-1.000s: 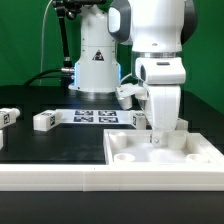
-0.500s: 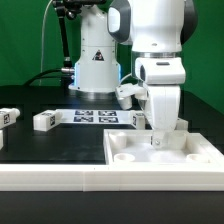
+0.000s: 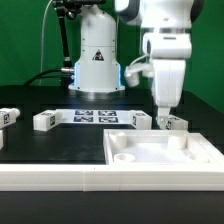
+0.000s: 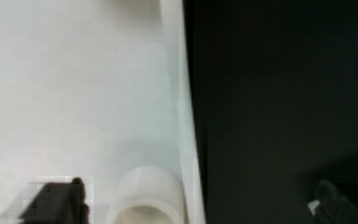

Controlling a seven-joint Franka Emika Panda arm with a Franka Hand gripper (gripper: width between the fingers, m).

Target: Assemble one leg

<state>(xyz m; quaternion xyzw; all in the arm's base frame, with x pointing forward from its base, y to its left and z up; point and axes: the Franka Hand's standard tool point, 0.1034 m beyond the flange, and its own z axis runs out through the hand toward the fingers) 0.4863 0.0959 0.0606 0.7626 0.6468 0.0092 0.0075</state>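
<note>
On the black table (image 3: 50,145), nearest to the front, lies the large white square panel (image 3: 165,152) with hollows in its corners. Above its far edge hangs the arm (image 3: 168,45), pointing straight down. Further back is the flat marker board (image 3: 95,116).

The gripper (image 3: 160,116) is empty. In the wrist view its fingers (image 4: 51,200) stand wide apart, and below them are the panel's edge, a white rounded piece and the bare table.

The nearest leg (image 3: 177,123) rests on the table just behind the panel, lower than the gripper and just to the exterior view's right of it. Its long side seems to run away from the panel's edge, but it is too small to be sure. A second leg (image 3: 140,119) lies just to the exterior view's left. I think either one needs a short sideways shift, a turn of the wrist and a descent. A third leg (image 3: 43,120) and a fourth leg (image 3: 8,117) lie well apart.
</note>
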